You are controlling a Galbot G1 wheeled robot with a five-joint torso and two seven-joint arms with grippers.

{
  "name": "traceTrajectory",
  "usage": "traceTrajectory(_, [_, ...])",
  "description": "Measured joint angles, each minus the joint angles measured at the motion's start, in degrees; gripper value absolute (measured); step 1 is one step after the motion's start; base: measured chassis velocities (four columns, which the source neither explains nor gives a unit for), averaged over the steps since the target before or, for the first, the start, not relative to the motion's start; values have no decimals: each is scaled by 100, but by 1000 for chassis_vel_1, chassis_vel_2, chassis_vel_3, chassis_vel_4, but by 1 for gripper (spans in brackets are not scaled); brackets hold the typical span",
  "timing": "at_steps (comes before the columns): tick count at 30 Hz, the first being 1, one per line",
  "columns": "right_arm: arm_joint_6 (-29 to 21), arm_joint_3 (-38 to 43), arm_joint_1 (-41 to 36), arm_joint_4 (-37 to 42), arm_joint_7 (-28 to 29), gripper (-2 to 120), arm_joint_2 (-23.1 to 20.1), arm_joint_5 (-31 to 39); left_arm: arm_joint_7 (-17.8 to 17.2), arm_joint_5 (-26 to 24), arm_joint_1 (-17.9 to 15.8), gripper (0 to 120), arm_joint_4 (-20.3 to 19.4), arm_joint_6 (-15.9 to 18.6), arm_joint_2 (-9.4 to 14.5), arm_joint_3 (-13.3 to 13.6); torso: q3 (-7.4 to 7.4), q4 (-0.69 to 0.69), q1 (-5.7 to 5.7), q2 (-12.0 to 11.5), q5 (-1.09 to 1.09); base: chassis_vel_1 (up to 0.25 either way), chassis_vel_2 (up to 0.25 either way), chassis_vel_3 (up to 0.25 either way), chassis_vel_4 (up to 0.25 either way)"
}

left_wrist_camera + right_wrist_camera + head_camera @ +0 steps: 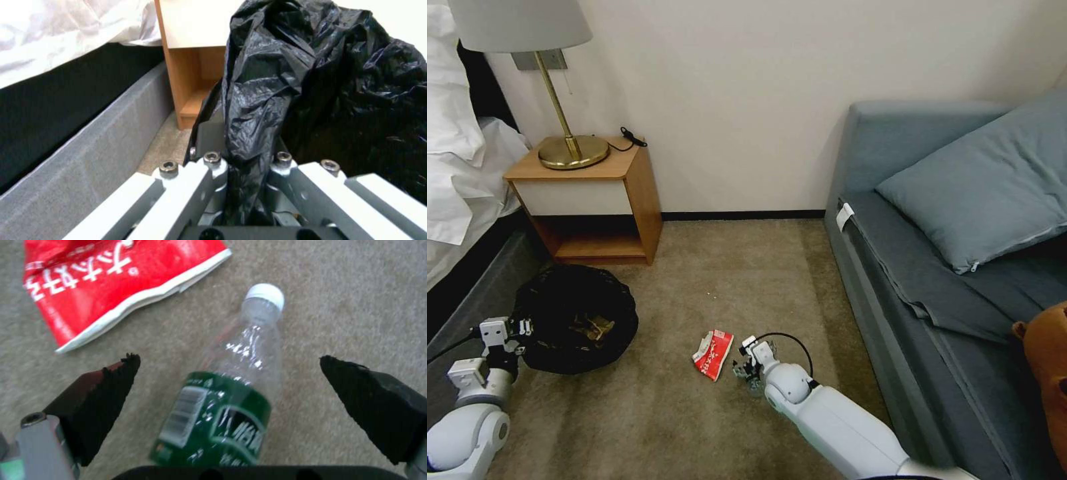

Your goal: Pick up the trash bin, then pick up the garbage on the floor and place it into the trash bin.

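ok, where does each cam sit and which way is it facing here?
Head: up on the robot, looking forward and down at carpet, nightstand, sofa; both arms show.
Left wrist: on left gripper, clamped on trash bin bag.
Right wrist: on right gripper, open around bottle.
Shared: red packet, head and right wrist.

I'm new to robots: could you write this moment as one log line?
left end effector: shut on black-bagged trash bin | right end effector: open, straddling clear green-labelled bottle | red-and-white packet: on carpet
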Motion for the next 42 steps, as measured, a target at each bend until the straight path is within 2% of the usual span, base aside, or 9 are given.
traceTrajectory(6, [-45, 53, -161, -41, 0, 100, 24, -48, 13, 3, -5, 5, 51, -30, -32, 1, 0, 0, 0, 0, 0, 0, 0, 0, 0])
traceTrajectory(13, [257, 113, -235, -373, -289, 95, 44, -273, 24, 40, -35, 5, 116, -53, -55, 18, 0, 0, 0, 0, 0, 0, 0, 0, 0])
traceTrajectory(21, [496, 153, -203, -555, -590, 62, 19, -344, 18, 119, -143, 5, 118, -9, -114, 94, 0, 0, 0, 0, 0, 0, 0, 0, 0])
traceTrajectory(23, [505, 153, -198, -560, -602, 60, 19, -344, 16, 122, -148, 5, 118, -2, -117, 99, 0, 0, 0, 0, 0, 0, 0, 0, 0])
traceTrajectory(26, [576, 151, -193, -576, -625, 42, 19, -344, 11, 132, -168, 5, 117, 20, -122, 110, 0, 0, 0, 0, 0, 0, 0, 0, 0])
traceTrajectory(29, [595, 147, -192, -577, -627, 37, 19, -344, 10, 132, -168, 5, 116, 20, -123, 110, 0, 0, 0, 0, 0, 0, 0, 0, 0])
traceTrajectory(32, [615, 127, -164, -556, -630, 24, 16, -343, 9, 129, -137, 5, 116, 19, -123, 87, 0, 0, 0, 0, 0, 0, 0, 0, 0])
traceTrajectory(35, [615, 89, -121, -485, -621, 19, 6, -342, 11, 123, -92, 5, 110, 1, -123, 57, 0, 1, 0, 0, 0, 0, 0, 0, 0])
traceTrajectory(42, [717, 54, 113, -271, -576, 19, -66, -434, 16, 113, -28, 5, 38, -12, -131, 21, 0, 0, 0, 0, 1, 0, 0, 0, 0])
